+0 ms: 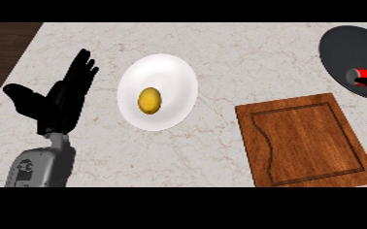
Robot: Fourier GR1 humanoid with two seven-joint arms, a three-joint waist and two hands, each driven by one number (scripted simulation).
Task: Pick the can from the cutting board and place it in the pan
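A dark grey pan [341,53] sits at the right edge, partly cut off. A red can [358,76] lies inside it at the frame's edge, only partly visible. The wooden cutting board [301,138] lies at the lower right with nothing on it. My left hand [61,97] rests open at the left, fingers up, beside the white plate. Only a fingertip of my right hand shows in this view.
A white plate [172,73] left of centre holds a small yellow-brown food item [149,100]. The marble counter [243,58] ends at a dark floor strip at the top left.
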